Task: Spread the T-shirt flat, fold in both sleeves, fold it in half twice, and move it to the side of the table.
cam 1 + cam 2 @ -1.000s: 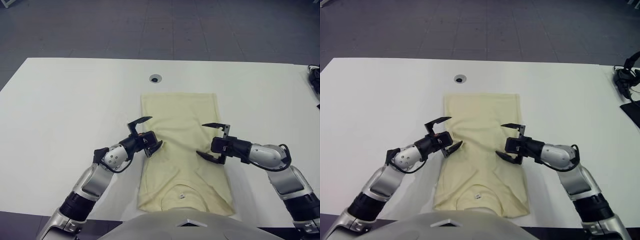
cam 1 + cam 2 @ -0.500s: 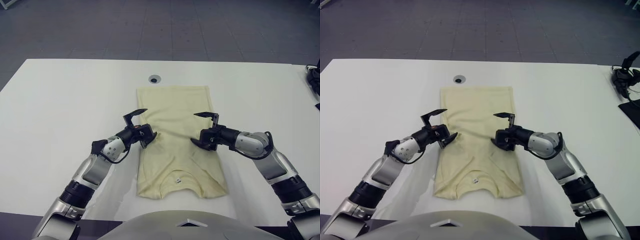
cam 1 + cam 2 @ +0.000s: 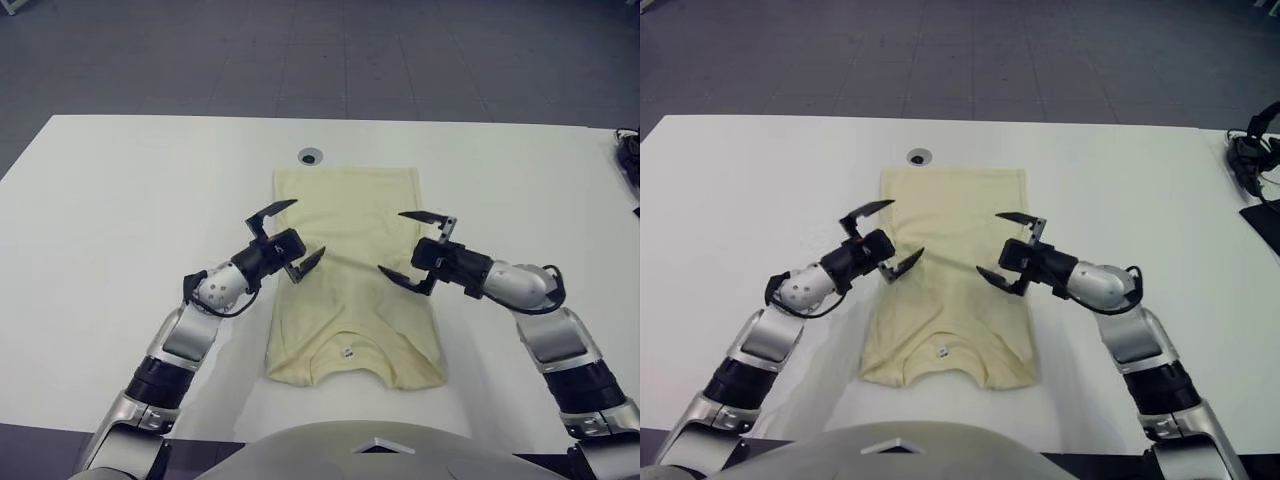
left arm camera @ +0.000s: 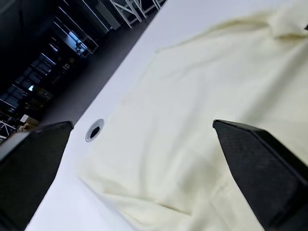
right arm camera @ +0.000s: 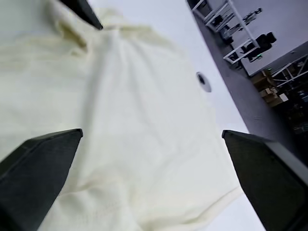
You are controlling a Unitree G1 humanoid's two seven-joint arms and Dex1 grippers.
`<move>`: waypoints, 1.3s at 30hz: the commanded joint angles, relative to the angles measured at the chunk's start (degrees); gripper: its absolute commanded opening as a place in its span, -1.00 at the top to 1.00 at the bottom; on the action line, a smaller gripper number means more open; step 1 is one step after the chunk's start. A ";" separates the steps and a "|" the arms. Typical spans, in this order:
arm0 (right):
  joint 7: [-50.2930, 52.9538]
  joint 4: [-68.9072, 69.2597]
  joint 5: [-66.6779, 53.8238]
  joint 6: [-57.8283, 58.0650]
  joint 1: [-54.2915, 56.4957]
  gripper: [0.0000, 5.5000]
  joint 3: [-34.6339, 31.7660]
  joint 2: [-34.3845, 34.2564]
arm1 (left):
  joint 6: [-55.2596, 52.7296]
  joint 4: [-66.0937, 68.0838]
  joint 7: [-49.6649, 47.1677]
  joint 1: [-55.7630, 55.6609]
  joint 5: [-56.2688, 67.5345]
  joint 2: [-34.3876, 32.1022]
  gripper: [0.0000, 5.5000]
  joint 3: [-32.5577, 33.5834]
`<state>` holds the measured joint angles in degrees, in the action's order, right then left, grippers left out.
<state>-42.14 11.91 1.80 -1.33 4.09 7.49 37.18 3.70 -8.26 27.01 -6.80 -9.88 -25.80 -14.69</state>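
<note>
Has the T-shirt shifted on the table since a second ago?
Yes. The T-shirt has slid away from the robot; its far edge now lies nearer the round hole beyond it.

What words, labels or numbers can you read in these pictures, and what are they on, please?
None can be read.
The small tag at the collar of the T-shirt is too small to make out.
</note>
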 commanded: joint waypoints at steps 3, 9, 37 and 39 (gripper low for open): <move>-2.69 5.66 -8.45 4.63 -3.83 -0.96 -8.38 3.32 | -5.09 -12.28 2.94 0.85 8.78 -1.64 -0.96 7.93; -4.97 8.83 -15.19 7.61 -6.88 -0.96 -14.14 4.96 | -10.10 -26.67 11.07 7.26 14.61 -11.74 -0.96 17.48; 3.52 8.02 -10.38 7.68 -6.94 -0.96 -7.21 -2.38 | -10.61 -41.96 22.25 45.30 -10.64 -24.63 -0.96 6.33; 3.62 8.46 -10.19 7.69 -7.38 -0.96 -6.97 -2.40 | -10.16 -41.44 21.91 45.42 -11.99 -24.80 -0.96 6.28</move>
<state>-38.33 19.81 -8.85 6.64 -2.83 0.25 34.92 -6.45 -50.48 49.21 38.27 -20.11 -50.34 -8.24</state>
